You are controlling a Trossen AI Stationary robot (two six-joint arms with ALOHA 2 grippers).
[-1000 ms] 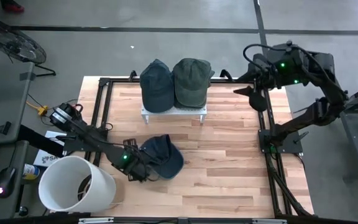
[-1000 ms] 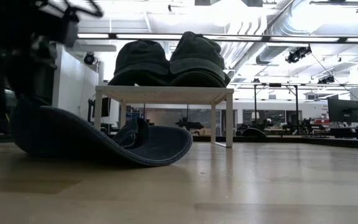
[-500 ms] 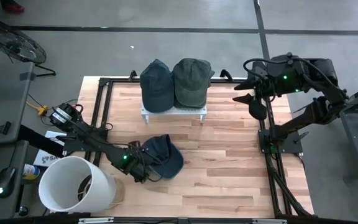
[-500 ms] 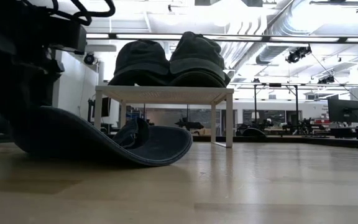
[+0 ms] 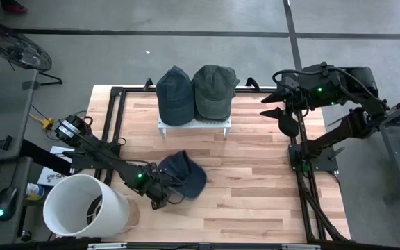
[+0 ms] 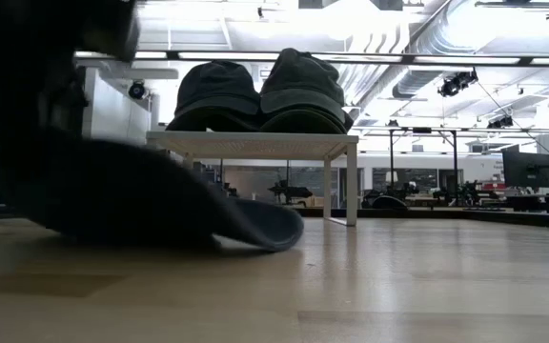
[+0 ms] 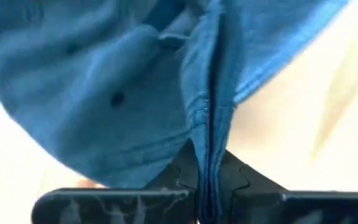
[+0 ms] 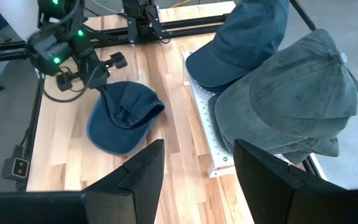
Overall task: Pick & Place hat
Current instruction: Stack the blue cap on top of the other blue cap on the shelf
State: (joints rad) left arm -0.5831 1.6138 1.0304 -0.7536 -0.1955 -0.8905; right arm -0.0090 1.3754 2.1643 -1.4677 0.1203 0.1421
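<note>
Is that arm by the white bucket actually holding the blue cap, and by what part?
Yes. The left gripper is shut on the blue cap, pinching a fold of fabric at its rim. The right gripper is open, holding nothing.

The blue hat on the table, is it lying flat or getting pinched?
Pinched. The left gripper is shut on a fold of the blue hat, and the cloth bunches between its fingers.

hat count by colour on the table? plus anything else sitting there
Blue hats: 2, one on the stand, one on the tabletop pinched by the left gripper
Green hat: 1, on the stand
White stand: 1
White bucket: 1
Total: 5
</note>
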